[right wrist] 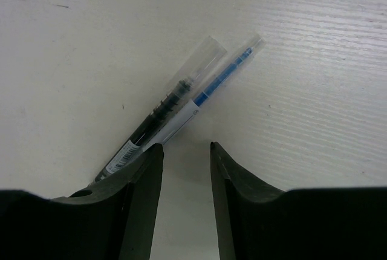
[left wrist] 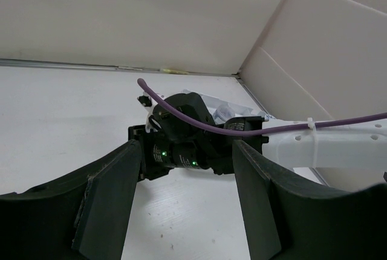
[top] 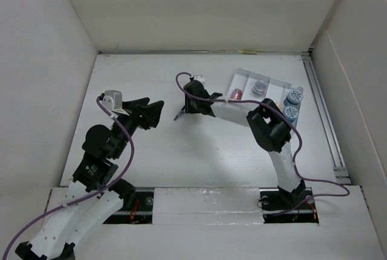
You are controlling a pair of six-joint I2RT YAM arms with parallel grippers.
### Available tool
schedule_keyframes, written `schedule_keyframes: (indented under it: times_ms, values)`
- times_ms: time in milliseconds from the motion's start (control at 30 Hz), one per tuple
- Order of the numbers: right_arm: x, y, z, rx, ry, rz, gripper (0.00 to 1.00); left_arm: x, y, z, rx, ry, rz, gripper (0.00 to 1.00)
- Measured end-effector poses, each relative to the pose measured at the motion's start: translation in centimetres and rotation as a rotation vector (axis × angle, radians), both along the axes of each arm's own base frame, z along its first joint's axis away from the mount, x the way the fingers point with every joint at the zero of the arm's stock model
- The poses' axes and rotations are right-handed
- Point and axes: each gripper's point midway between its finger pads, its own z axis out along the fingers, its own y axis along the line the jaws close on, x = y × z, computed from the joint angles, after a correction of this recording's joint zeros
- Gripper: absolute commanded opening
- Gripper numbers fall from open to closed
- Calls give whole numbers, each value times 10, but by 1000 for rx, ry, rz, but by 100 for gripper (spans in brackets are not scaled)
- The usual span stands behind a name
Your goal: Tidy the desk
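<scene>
The counter (top: pixel 199 157) spans the area beyond the arm bases, enclosed by white walls (top: pixel 199 6). Near its centre, the right gripper (right wrist: pixel 186 146) is partly spread with nothing between its fingers. A black pen (right wrist: pixel 158 115) and a blue pen (right wrist: pixel 221 78) lie touching each other on the counter, against one fingertip. The left gripper (top: pixel 155 113) is spread wide and empty, left of centre. A compartment tray (top: pixel 240 74) sits far right.

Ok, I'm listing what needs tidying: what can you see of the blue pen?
The blue pen lies flat on the desk, slanting away from the right gripper. It has a clear plastic cap at the far end, a blue stretch below it, then a white barrel. Its near end meets a black pen in a narrow V beside one fingertip.
</scene>
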Motion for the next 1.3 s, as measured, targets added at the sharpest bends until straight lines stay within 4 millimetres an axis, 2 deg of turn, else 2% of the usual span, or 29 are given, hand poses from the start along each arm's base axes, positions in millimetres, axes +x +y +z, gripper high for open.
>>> schedule_keyframes:
  times_ms: [200, 400, 600, 767, 867, 1033, 1133, 1300]
  values:
    - [1, -8, -1, -43, 1, -20, 41, -2, 1, 2, -5, -8, 0, 58]
    - [-1, -8, -4, -22, -4, -16, 37, -4, 2, 5, -11, -18, -1, 58]
    - [-1, -15, 4, 3, -8, -22, 37, -6, 3, 7, -14, -23, -1, 58]
    - [12, -23, 12, 4, -27, -56, 39, -6, 3, 7, -14, -23, -1, 58]
    - [21, -29, 18, 8, -37, -75, 46, -6, 3, 7, -15, -24, -1, 58]
    - [49, -45, 32, 26, -65, -133, 51, -6, 3, 7, -14, -23, -1, 58]
    - [59, -48, 31, 25, -67, -149, 51, -6, 3, 7, -14, -23, -1, 58]
    - [67, -40, 23, 14, -56, -144, 51, -5, 3, 6, -13, -21, -1, 58]
